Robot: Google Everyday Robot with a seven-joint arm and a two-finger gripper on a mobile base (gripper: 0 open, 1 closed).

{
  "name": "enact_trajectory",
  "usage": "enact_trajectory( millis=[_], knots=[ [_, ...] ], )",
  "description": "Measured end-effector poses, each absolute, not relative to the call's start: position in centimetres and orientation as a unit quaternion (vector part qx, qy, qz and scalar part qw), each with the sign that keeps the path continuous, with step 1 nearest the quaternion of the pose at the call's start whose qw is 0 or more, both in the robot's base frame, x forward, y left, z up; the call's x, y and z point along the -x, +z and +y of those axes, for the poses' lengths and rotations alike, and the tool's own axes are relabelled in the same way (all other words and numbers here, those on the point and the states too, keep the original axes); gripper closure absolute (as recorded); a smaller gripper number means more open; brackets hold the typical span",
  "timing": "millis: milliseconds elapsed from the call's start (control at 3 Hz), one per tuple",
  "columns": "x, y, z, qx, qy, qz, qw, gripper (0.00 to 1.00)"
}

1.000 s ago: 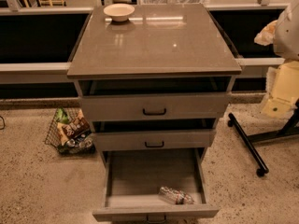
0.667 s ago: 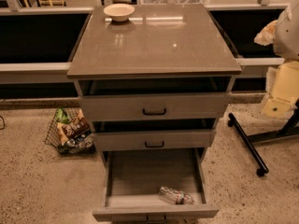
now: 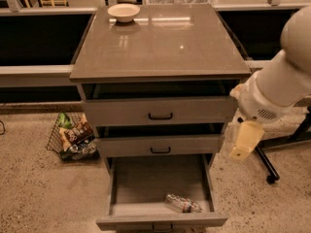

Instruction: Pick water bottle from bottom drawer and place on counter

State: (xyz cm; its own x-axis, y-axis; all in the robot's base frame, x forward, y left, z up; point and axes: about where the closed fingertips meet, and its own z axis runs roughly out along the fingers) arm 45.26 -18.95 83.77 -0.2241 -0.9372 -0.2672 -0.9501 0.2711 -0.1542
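The water bottle (image 3: 182,204) lies on its side on the floor of the open bottom drawer (image 3: 146,178), near the front right corner. The counter (image 3: 160,42) tops the cabinet above the two upper drawers, which are slightly pulled out. My white arm comes in from the right edge. Its cream-coloured gripper (image 3: 245,141) hangs to the right of the cabinet, level with the middle drawer, above and to the right of the bottle and not touching it.
A cream bowl (image 3: 123,12) stands at the counter's back left. A wire basket with snack packets (image 3: 73,139) sits on the floor to the cabinet's left. A black wheeled stand leg (image 3: 269,171) lies on the floor at the right. A dark ledge runs behind the cabinet.
My arm has swung in from the right edge toward the cabinet, and the gripper now hangs beside the middle drawer. The bottle and drawers have not moved.
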Motion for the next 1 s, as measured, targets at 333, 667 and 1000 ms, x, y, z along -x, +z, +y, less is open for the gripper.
enact_trajectory(
  millis=[333,667,1000],
  knots=[
    [-46.7,77.2,-16.8,0.592,0.067,0.782,0.181,0.00],
    [-46.7,77.2,-16.8,0.593,0.068,0.782,0.180,0.00],
    [-47.5,73.5,-17.8,0.585,0.058,0.789,0.176,0.00]
  ],
)
